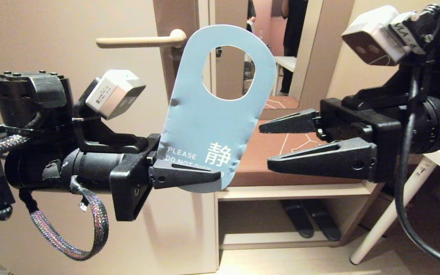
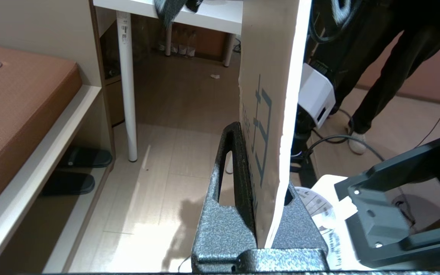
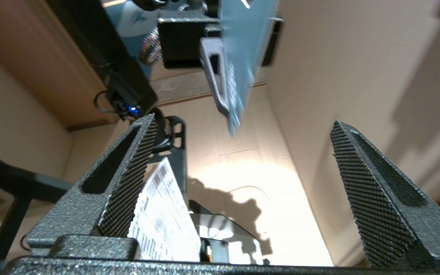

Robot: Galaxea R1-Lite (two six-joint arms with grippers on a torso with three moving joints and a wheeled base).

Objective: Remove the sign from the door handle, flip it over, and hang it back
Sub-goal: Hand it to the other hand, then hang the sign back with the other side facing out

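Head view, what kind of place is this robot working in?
Probably a hotel room entryway: a do-not-disturb sign, a door handle on a room door, and slippers under a cushioned bench.

Sign (image 1: 214, 126): thin card, matt light blue face, dented and crinkled along the edges; its other face (image 2: 269, 114) is white, printed in blue. Door handle (image 1: 139, 41): smooth cream lever, slight sheen, plastic or painted metal, hard to tell. Left gripper (image 1: 189, 177) and right gripper (image 1: 285, 147): black, grainy speckled finish, fingers (image 3: 361, 191) with fine cross-hatched pads. Cable sleeve (image 1: 90, 229): woven braid. Bench cushion (image 2: 17, 110): brown textured cloth. Floor (image 2: 159, 172): pale wood-look boards, faint gloss.
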